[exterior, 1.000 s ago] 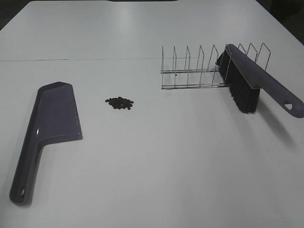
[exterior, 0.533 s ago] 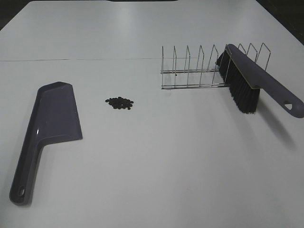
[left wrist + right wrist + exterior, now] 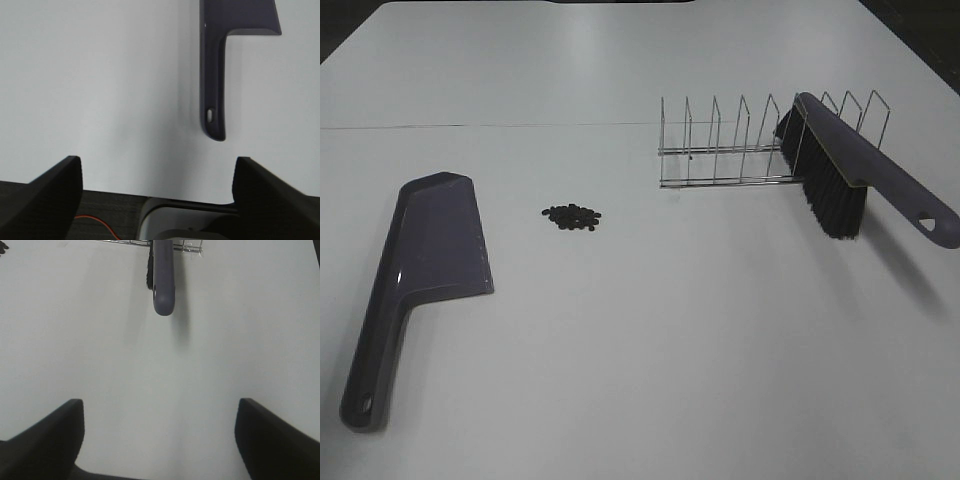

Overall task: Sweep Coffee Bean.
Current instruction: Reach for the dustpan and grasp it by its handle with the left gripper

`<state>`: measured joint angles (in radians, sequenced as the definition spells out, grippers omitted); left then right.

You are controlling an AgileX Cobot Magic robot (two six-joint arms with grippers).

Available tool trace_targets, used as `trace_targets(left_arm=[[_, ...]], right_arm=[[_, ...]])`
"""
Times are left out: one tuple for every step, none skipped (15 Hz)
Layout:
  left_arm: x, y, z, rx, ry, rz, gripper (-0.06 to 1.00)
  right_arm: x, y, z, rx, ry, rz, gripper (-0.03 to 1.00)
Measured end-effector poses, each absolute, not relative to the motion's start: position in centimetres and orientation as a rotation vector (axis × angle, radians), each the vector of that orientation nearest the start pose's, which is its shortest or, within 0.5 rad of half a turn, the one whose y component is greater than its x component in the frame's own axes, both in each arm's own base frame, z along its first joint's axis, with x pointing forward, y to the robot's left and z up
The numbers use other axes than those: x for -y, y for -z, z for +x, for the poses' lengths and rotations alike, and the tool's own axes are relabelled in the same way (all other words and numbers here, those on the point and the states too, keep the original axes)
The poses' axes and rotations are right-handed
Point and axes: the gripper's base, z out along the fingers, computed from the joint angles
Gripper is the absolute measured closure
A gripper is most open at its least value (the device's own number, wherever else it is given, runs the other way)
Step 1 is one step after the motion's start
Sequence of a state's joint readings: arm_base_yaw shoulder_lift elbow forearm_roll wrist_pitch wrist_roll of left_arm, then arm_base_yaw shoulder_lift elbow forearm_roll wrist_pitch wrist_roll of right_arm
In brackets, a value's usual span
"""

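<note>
No text, label, brand, number or sign can be read in any view. The dustpan (image 3: pixel 440 235) and brush (image 3: pixel 865 165) appear unmarked, though fine print is possibly unresolved.

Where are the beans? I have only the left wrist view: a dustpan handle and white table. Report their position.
Observer: The coffee beans lie in one small cluster on the table, to the right of the dustpan blade in the high view, and apart from it.
Operator: Now locate the brush.
Observer: The brush leans in the wire rack on the right side of the table. Its bristles point down and its handle end is raised off the surface.
</note>
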<state>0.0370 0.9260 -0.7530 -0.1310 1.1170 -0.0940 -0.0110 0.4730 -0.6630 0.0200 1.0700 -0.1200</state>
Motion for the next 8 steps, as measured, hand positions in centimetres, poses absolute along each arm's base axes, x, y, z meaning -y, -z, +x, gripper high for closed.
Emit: trace_targets(left_arm=[[1.1, -27.7, 17.5, -2.838, 0.31, -0.272, 0.19], [1.3, -26.9, 19.0, -2.884, 0.351, -0.278, 0.19], [1.4, -26.1, 20.4, -2.926, 0.379, -0.28, 0.19], [1.5, -25.8, 20.9, -2.94, 0.386, -0.282, 0.19], [1.4, -25.0, 22.0, -2.976, 0.389, -0.284, 0.19], [1.5, -24.1, 22.9, -2.993, 0.388, -0.282, 0.19], [1.9, -23.4, 23.7, -3.01, 0.383, -0.263, 0.19], [2.8, -22.4, 24.5, -3.034, 0.381, -0.222, 0.19]], right_arm=[[-0.1, -31.9, 8.7, -2.415, 0.036, -0.128, 0.24], [0.0, -32.3, 9.7, -2.436, 0.034, -0.129, 0.24], [0.0, -32.6, 10.7, -2.458, 0.033, -0.13, 0.24], [0.0, -32.6, 11.4, -2.478, 0.027, -0.13, 0.24], [-0.1, -32.5, 11.7, -2.49, 0.021, -0.13, 0.24], [-0.2, -32.3, 12.1, -2.509, -0.005, -0.125, 0.24], [-0.4, -32.2, 12.4, -2.524, -0.028, -0.121, 0.24], [-0.4, -32.1, 12.6, -2.531, -0.044, -0.118, 0.24]])
